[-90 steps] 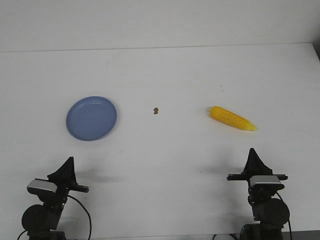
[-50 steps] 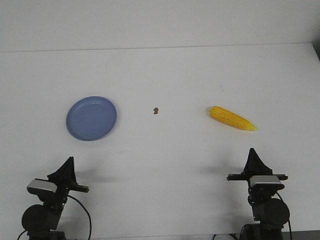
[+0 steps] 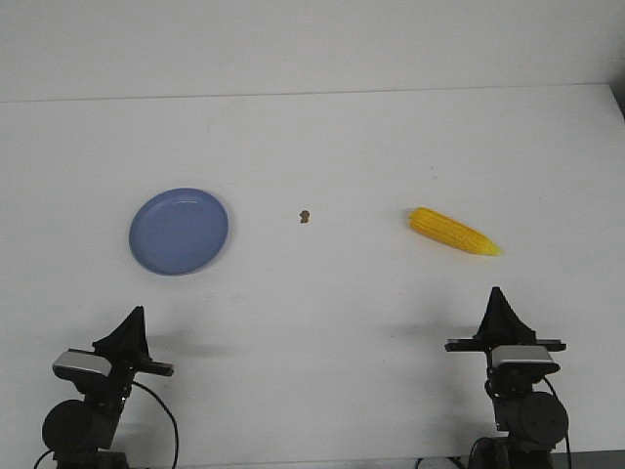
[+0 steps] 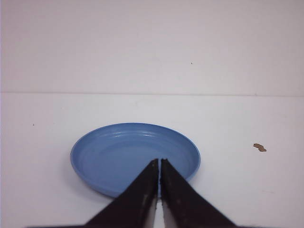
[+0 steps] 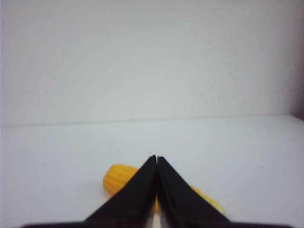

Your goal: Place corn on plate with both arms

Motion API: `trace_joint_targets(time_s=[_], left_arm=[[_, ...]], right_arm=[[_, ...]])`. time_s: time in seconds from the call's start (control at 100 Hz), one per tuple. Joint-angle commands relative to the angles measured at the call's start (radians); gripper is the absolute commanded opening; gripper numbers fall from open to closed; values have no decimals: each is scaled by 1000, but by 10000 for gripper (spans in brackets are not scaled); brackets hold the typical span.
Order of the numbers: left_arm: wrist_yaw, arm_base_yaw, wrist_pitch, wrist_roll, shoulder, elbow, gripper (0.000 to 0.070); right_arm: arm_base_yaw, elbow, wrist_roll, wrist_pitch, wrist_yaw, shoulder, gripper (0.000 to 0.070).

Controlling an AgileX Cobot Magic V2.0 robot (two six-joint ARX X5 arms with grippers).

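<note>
At the near edge, the left gripper point(image 3: 135, 315) and right gripper point(image 3: 495, 297) both have their fingers pressed together, holding nothing. Farther out on the white counter point(image 3: 322, 137), the plate point(image 3: 179, 231) lies left, a brown speck point(image 3: 305, 216) mid-counter, and the corn point(image 3: 454, 232) right, well apart from the plate.

White table point(image 3: 322, 137) (pale wall point(image 3: 293, 44) behind)

bright yellow corn point(image 3: 454, 232), light blue plate point(image 3: 179, 231), white table point(image 3: 322, 147).
</note>
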Motion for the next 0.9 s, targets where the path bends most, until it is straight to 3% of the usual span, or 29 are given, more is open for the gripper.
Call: trace_joint_targets(time_s=[0.0, 0.16, 0.33, 0.59, 0.89], left_arm=[[-2, 0, 8, 0, -1, -4, 12], [-28, 0, -25, -21, 1, 72, 12], [-98, 0, -130, -38, 32, 203, 12], [-99, 0, -360, -37, 208, 479, 12], [-100, 0, -634, -37, 472, 819, 12]], right_arm=[[1, -3, 6, 27, 2, -2, 5], [1, 22, 8, 11, 0, -2, 5], [1, 122, 8, -113, 1, 0, 5], [1, 368, 11, -425, 0, 80, 5], [1, 759, 15, -859, -35, 370, 5]])
